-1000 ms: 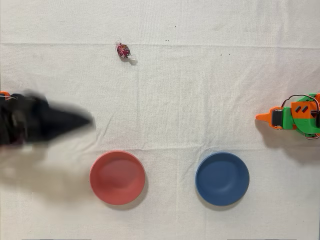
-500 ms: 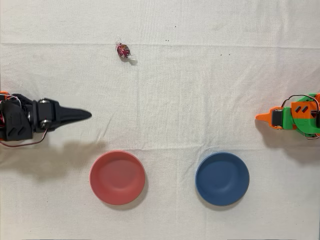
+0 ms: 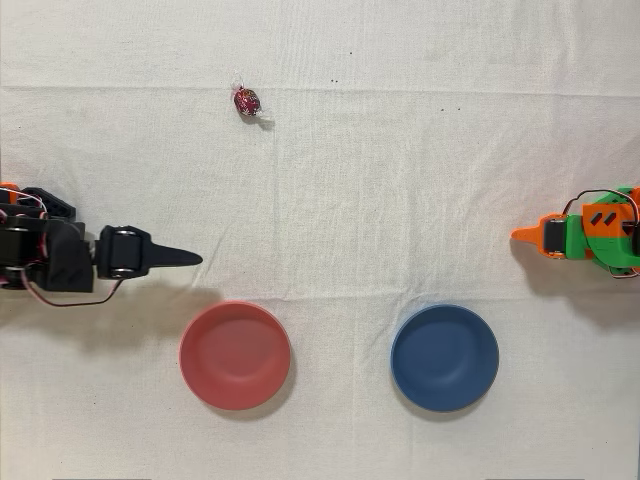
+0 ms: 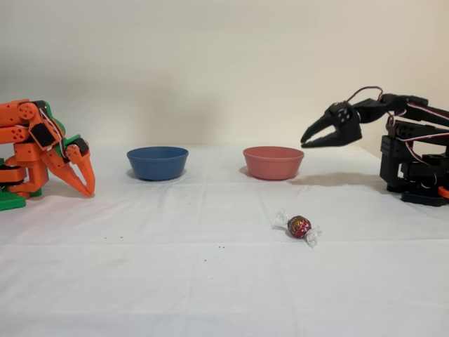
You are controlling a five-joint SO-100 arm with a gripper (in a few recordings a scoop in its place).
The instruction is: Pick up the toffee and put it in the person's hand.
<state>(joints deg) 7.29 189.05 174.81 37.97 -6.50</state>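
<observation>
The toffee (image 3: 247,101), a small dark red foil candy with clear twisted ends, lies alone on the white cloth toward the far side in the overhead view. In the fixed view the toffee (image 4: 299,227) lies near the front, right of centre. My black gripper (image 3: 188,258) sits at the left of the overhead view, well below the toffee in the picture, its fingers together in one point and holding nothing. In the fixed view my gripper (image 4: 307,143) hangs in the air just right of the red bowl. The person's hand is out of view.
A red bowl (image 3: 235,355) and a blue bowl (image 3: 444,357) stand empty side by side; in the fixed view the red bowl (image 4: 273,162) is right of the blue bowl (image 4: 157,162). The idle orange arm (image 3: 585,235) rests at the opposite edge.
My black arm, blurred by motion a second ago, has stretched a little to the right and swung down the overhead picture toward the red bowl. The toffee has not moved.
</observation>
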